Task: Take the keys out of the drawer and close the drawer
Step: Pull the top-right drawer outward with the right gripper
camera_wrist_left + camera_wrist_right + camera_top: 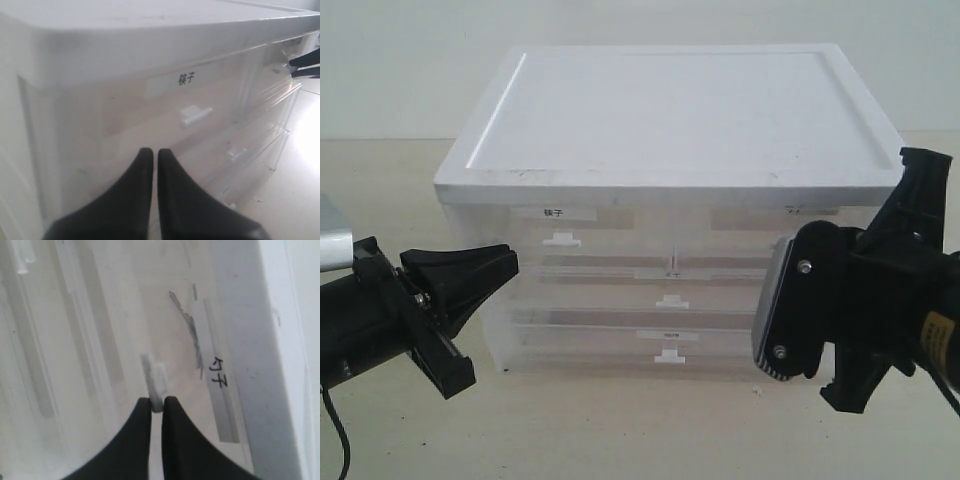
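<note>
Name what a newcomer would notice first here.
A translucent plastic drawer cabinet with a white top fills the middle of the table. At its upper right drawer, the black right gripper pinches the small white tab handle; the black left gripper hovers shut beside the cabinet's left edge.

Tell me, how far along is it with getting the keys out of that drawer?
Nothing looks finished yet. In hand: the right gripper pinches the white tab handle of the upper right drawer, which looks shut. The left gripper hangs closed by the cabinet's left side. Left to do: pull the drawer out, lift the keys out, push it shut. The keys cannot be made out clearly.
</note>
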